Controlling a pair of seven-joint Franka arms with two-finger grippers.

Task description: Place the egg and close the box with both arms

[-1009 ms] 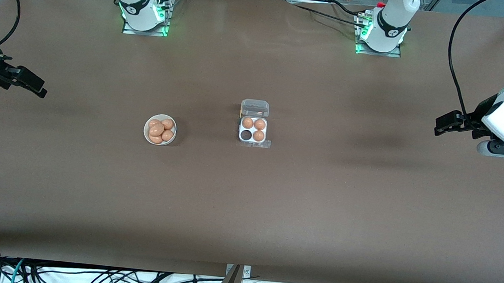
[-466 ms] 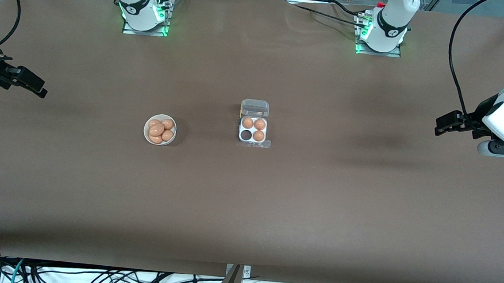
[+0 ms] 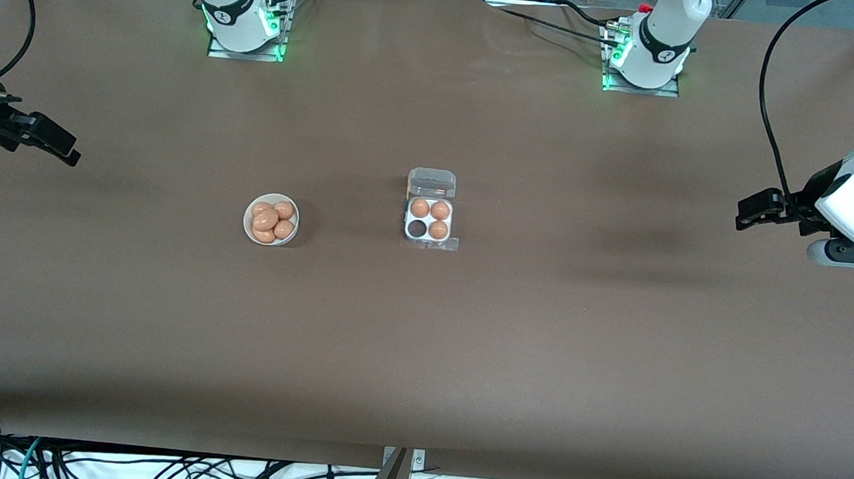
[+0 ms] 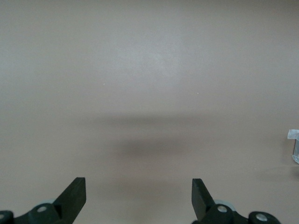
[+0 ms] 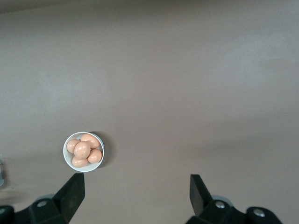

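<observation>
The box (image 3: 428, 219) sits mid-table with its clear lid (image 3: 432, 182) open and lying back toward the robots' bases. Three brown eggs (image 3: 439, 212) fill three cups, and the cup (image 3: 417, 228) nearest the front camera on the right arm's side is empty. More eggs (image 3: 269, 219) lie in a round white bowl (image 3: 248, 221) beside the box, toward the right arm's end. My left gripper (image 3: 748, 213) is open and empty over the table's left-arm end. My right gripper (image 3: 65, 150) is open and empty over the right-arm end. The right wrist view shows the bowl (image 5: 65, 150) past the open right gripper (image 5: 136, 191).
The left wrist view shows bare brown table between the open left gripper (image 4: 138, 193) and a sliver of the clear box (image 4: 293, 144) at the edge. Both arm bases (image 3: 245, 28) stand at the table's back edge. Cables hang along the front edge (image 3: 155, 468).
</observation>
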